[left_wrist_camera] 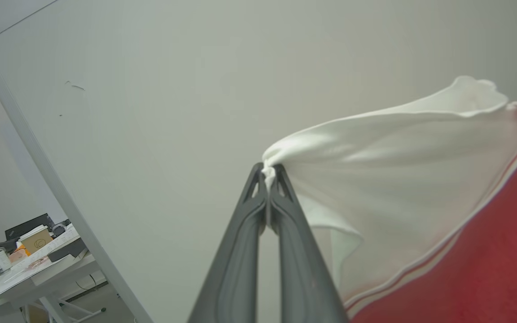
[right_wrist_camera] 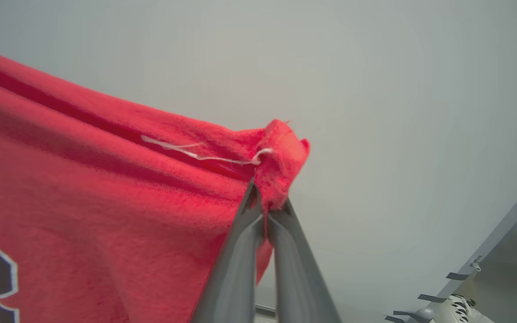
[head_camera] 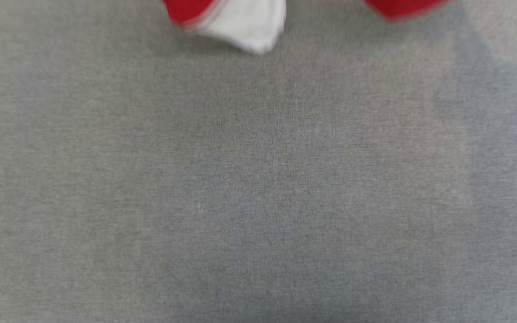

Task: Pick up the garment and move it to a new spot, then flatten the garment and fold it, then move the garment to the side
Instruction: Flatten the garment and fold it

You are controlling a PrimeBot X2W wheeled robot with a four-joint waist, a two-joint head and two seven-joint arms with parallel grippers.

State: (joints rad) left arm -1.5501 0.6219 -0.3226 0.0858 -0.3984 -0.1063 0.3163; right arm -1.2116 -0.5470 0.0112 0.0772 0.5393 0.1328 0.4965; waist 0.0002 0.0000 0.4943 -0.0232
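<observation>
Two pinches hold the garment (right_wrist_camera: pixel 83 202) up for you: left gripper (left_wrist_camera: pixel 267 172) clamps its white sleeve (left_wrist_camera: pixel 397 157), right gripper (right_wrist_camera: pixel 267 211) a red corner, above the grey fabric surface (head_camera: pixel 258 179); pale wall (left_wrist_camera: pixel 151 89) and cluttered desk (left_wrist_camera: pixel 38 269) stand behind.

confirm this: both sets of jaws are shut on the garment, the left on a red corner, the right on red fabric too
Not quite. The jaws of the left gripper are shut on the white sleeve of the garment, not on a red corner, as the left wrist view shows. The right gripper is indeed shut on red fabric.
</observation>
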